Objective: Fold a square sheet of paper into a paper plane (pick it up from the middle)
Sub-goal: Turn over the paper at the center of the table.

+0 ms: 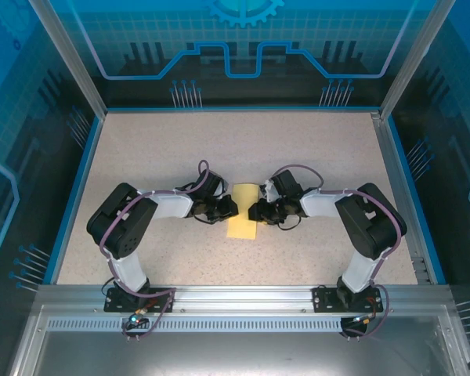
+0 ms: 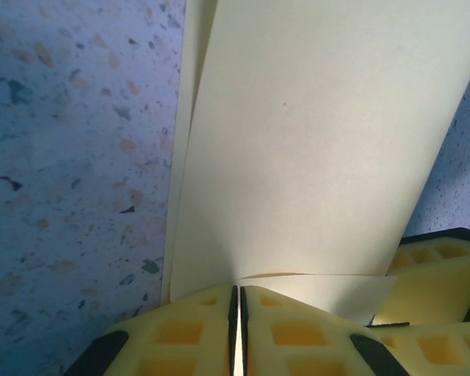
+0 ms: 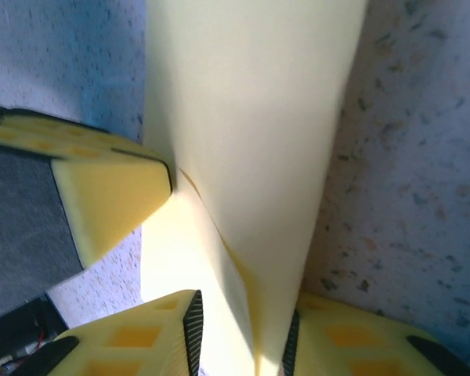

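The left gripper (image 1: pixel 233 208) pinches the yellow paper (image 1: pixel 243 229). The right gripper (image 1: pixel 254 211) sits around it; can't tell if it's squeezing.

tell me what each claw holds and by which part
Left claw pinches the square sheet of paper at its edge. Right claw straddles the opposite edge; whether it grips cannot be told.

No legible text, number, brand or label appears in any view. The one sign-like graphic is a light-blue gear emblem (image 1: pixel 251 16) at the top centre of the overhead frame. It is printed on the back panel (image 1: pixel 141 47) above a blue circuit-line pattern and carries no lettering. The sheet (image 1: pixel 244 210), at mid-frame, has no print.
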`<state>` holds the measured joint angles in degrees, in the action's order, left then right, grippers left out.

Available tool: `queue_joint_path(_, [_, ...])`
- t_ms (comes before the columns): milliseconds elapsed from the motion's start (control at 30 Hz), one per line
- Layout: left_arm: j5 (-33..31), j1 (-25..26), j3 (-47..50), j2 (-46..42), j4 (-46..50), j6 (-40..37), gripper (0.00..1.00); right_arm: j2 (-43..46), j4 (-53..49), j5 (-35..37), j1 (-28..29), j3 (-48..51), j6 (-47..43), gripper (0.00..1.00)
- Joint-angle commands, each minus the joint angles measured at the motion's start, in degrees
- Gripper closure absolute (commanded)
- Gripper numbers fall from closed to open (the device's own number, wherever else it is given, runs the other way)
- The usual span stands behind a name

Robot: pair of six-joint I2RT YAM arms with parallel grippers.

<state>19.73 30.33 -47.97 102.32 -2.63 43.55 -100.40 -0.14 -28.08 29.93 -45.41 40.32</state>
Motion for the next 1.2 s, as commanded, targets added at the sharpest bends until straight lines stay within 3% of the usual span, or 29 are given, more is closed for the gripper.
queue_joint_path(0, [0.09,0.16,-0.21,-2.38,0.54,0.83,0.87,0.29,1.43,-2.94,-0.05,2.39,-0.86,0.75])
queue_joint_path(167, [-0.13,0.13,0.48,-5.94,0.15,1.73,0.85,2.64,1.9,-2.71,-0.55,2.09,-0.56,0.84])
queue_joint_path(433, [-11.56,0.07,2.67,-19.28,7.32,1.54,0.76,11.82,-13.36,1.79,-2.18,-2.67,-7.65,0.97])
queue_joint_path(600, [-20.06,-0.06,3.74,-27.5,12.56,1.87,0.68,17.43,-34.06,18.21,-1.7,-11.0,-13.73,0.97])
queue_joint_path(733, [-27.17,-0.27,4.91,-32.96,16.33,3.02,0.63,19.45,-52.27,38.61,1.72,-20.14,-15.51,0.95])
queue_joint_path(900, [-33.76,-0.67,6.47,-38.15,20.23,4.2,0.6,14.99,-73.99,65.54,8.52,-32.09,-8.98,0.96])
queue_joint_path(1000, [-37.13,-0.71,6.88,-40.23,22.92,5.22,0.58,10.56,-79.73,71.12,11.68,-35.62,-6.12,0.96])
queue_joint_path(1167, [-40.27,-0.95,7.67,-42.7,25.61,6.0,0.58,0.21,-81.36,69.65,17.12,-39.22,-3.06,0.95])
